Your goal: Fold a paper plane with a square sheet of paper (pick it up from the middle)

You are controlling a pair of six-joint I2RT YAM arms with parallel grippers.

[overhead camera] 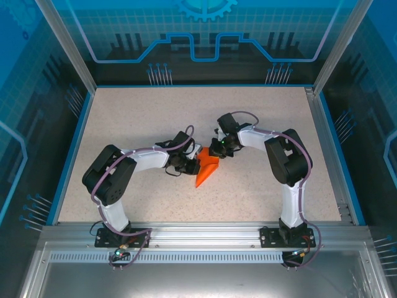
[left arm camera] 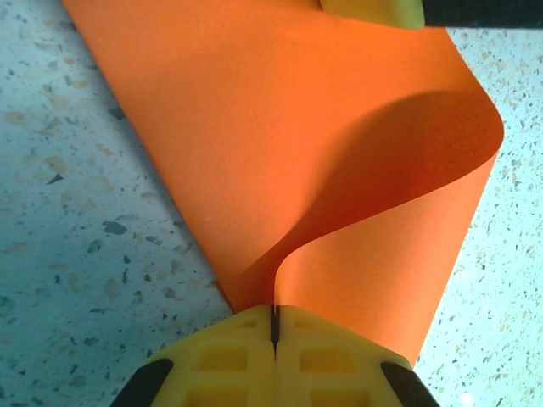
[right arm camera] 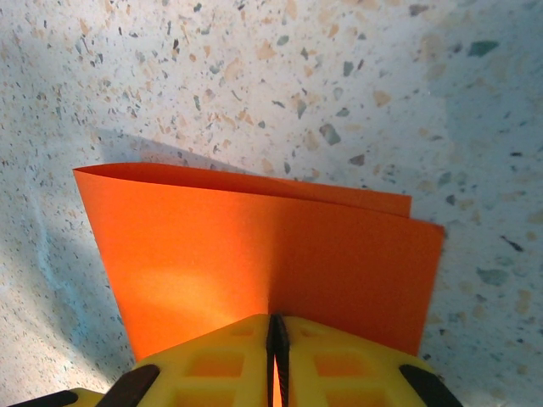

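Note:
The orange sheet of paper (overhead camera: 207,167) sits at mid-table between both arms, bent over into a pointed, folded shape. My left gripper (overhead camera: 189,162) is shut on its left edge; in the left wrist view the paper (left arm camera: 297,153) curls up from the pinch at the yellow fingertips (left arm camera: 273,326) and rolls over to the right. My right gripper (overhead camera: 218,149) is slightly open at the upper end; in the right wrist view two layers of paper (right arm camera: 254,254) stand up from the fingertips (right arm camera: 276,326), with a rear layer's edge showing behind.
The speckled tabletop (overhead camera: 155,118) is bordered by a blue rim and metal frame posts (overhead camera: 322,118). The other arm's yellow fingertip (left arm camera: 373,10) shows at the top of the left wrist view.

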